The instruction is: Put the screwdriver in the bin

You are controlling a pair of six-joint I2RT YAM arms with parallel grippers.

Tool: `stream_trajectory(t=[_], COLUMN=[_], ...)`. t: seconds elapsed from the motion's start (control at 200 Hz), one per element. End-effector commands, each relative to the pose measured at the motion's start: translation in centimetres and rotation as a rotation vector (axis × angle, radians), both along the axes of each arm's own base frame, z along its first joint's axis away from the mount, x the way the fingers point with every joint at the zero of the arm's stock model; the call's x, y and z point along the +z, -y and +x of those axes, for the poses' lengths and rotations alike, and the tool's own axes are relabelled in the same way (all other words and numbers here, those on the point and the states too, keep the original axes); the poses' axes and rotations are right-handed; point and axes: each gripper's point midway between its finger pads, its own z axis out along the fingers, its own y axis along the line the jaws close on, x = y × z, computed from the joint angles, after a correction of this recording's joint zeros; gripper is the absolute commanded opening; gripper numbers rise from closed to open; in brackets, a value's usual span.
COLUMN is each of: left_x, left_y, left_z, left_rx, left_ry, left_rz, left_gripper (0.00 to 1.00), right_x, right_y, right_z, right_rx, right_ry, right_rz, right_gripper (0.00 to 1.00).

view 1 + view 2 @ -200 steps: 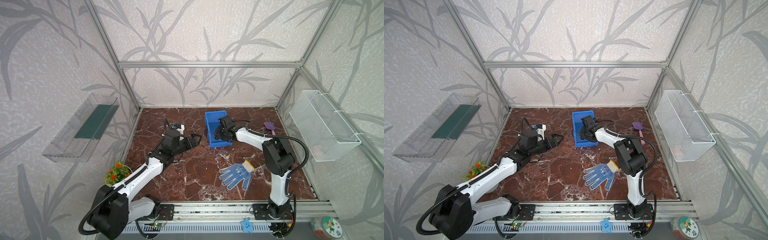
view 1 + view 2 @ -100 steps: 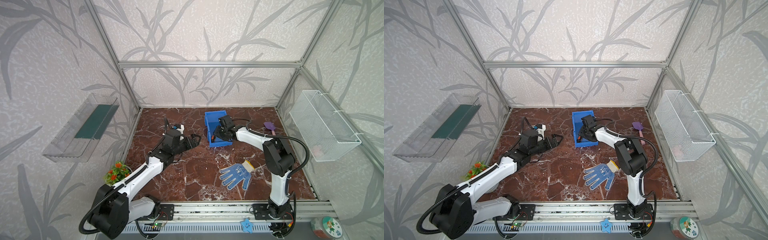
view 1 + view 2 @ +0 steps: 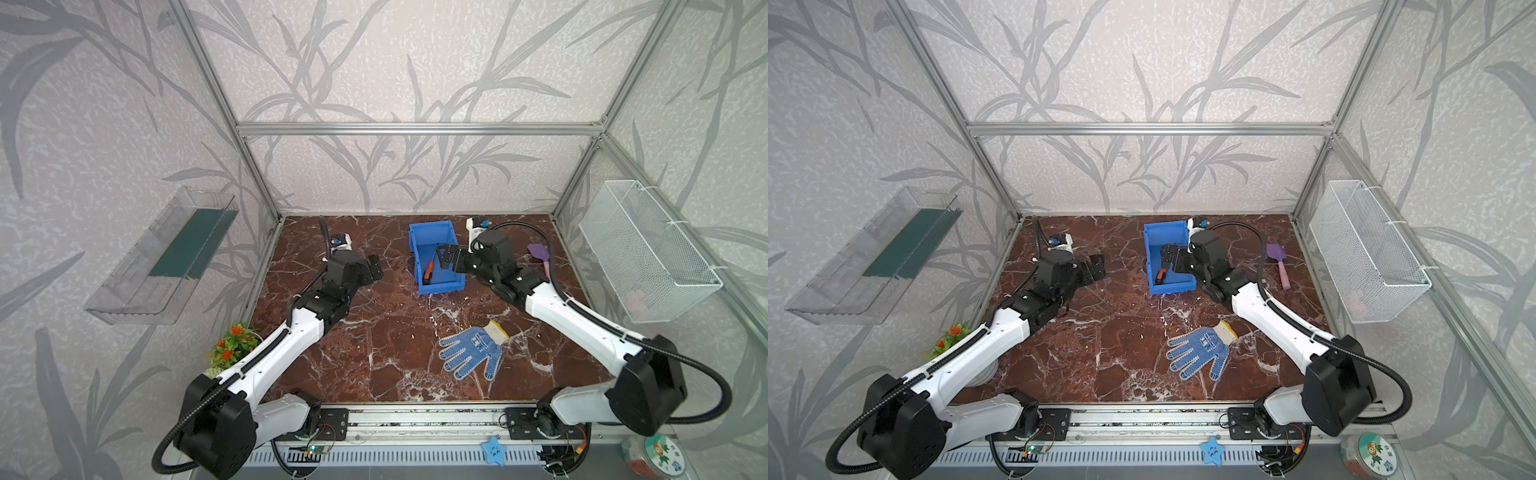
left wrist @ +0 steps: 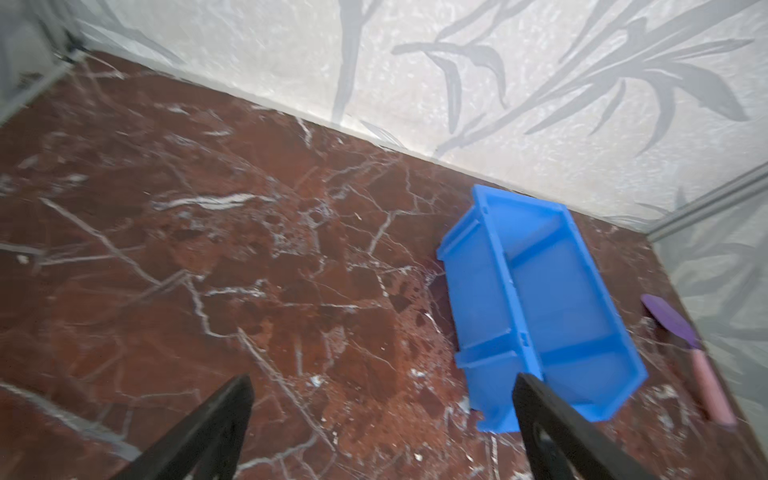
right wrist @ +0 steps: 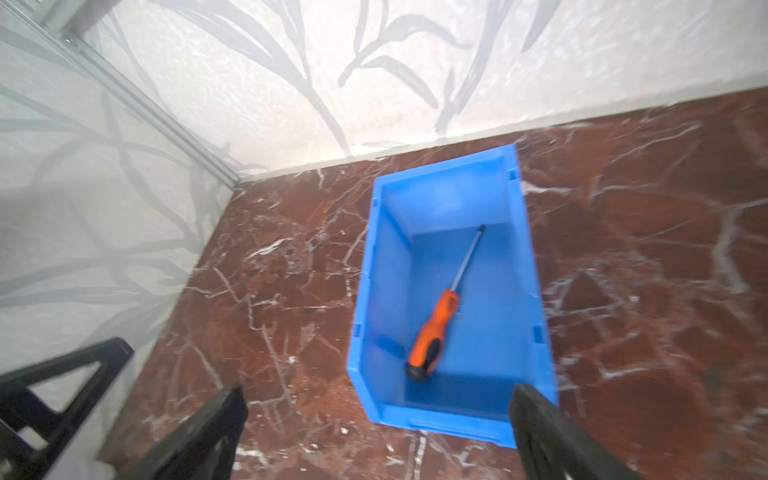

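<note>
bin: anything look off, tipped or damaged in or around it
Nothing stands out. The bin stands upright and looks intact, and the screwdriver lies flat on its floor, slanted, with the tip near the back wall.

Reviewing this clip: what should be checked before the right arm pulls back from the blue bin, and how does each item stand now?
1. Screwdriver inside the bin, lying flat on its floor: ok.
2. Right gripper open, nothing between the jaws: ok.
3. Right gripper apart from the screwdriver: ok.
4. Right gripper clear of the bin's rim for the retreat: cannot tell; one finger overlaps the front corner in the right wrist view.
5. Bin upright, not tipped: ok.
6. Left gripper open, empty, apart from the bin: ok.
</note>
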Motion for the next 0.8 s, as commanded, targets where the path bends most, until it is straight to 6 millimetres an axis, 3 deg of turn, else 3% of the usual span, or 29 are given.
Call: stream_trajectory(t=[0.0,0.175,0.31,0.385,0.575,0.795], left_x=[-0.1,-3.4,-4.8,-5.3,-6.0,-9.3], left_y=[-4.0,-7.9,-12.2,-14.3,-19.1,-21.1], left_z=[0.9,1.1,0.3,-0.3,-1.5,-1.5], left_rx=[0.162,0.323,0.498,0.542,0.641,0.644], left_ry=[0.072,0.023,-0.021,-0.076,0.002,-0.042], left_rz=[0.231,0.473,0.589,0.536,0.414,0.443], left_gripper=[0.99,0.99,0.99,0.99,0.99,0.99], right_x=[-1.1,-4.9,-7.0,-7.5,-9.5,-10.7], right_y=[5.3,14.6,17.9,19.0,20.3,19.5], right_z=[-0.3,-2.3,-3.9,-4.4,-4.4,-3.1], right_rx=[-0.126,-0.442,-0.520,-0.569,-0.611,-0.571], right_ry=[0.122,0.118,0.127,0.148,0.155,0.204], right_rz=[-0.269,-0.485,-0.604,-0.621,-0.636,-0.653], right_gripper=[0.99,0.99,0.99,0.99,0.99,0.99])
